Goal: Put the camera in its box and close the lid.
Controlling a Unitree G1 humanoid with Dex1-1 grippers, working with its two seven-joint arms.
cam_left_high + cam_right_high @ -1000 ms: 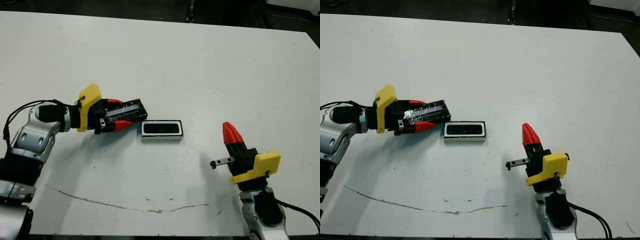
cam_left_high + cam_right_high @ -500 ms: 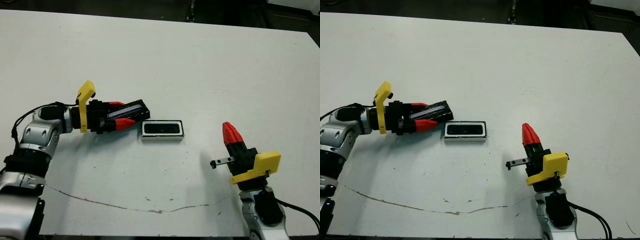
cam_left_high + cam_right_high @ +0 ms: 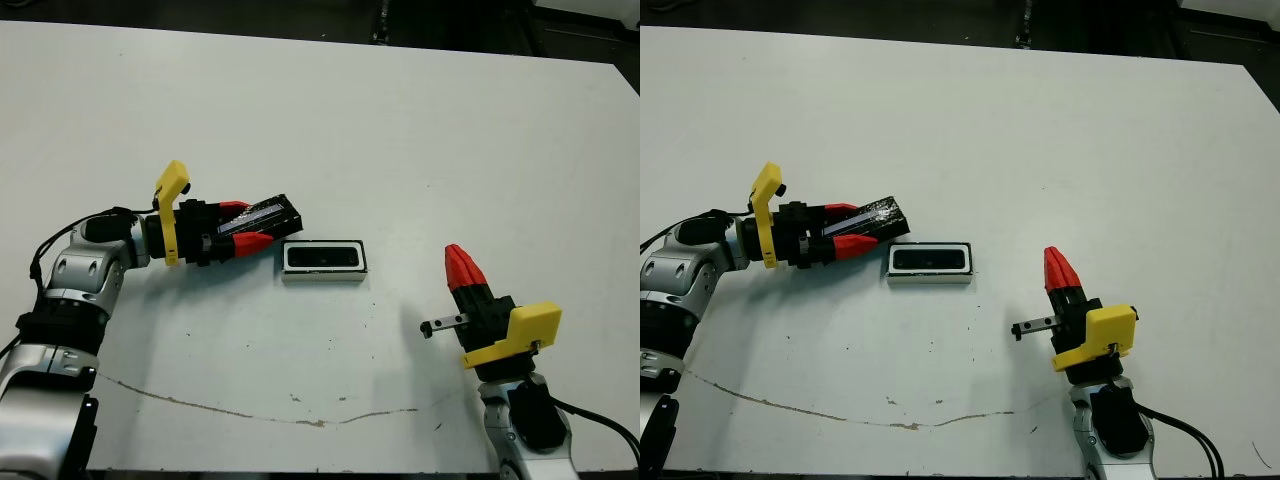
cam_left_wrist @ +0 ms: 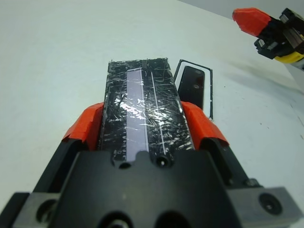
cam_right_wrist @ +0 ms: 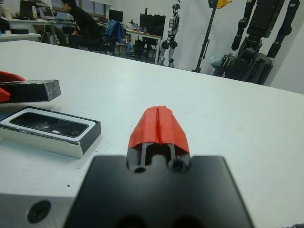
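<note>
Gripping the flat, crinkle-speckled lid (image 4: 142, 114), left pincer (image 3: 240, 230) beside the box (image 3: 324, 259); right pincer (image 5: 159, 124) clenched

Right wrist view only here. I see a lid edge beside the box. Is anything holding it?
Observer: Yes. The left gripper is shut on the lid, one finger on each long side.
Operator: Is it over the box?
Observer: No. In the head views, the lid is off the left end of the box and covers none of it.
Operator: Is the right arm in the way?
Observer: No. The right gripper is well to the box's right, apart from it.
</note>
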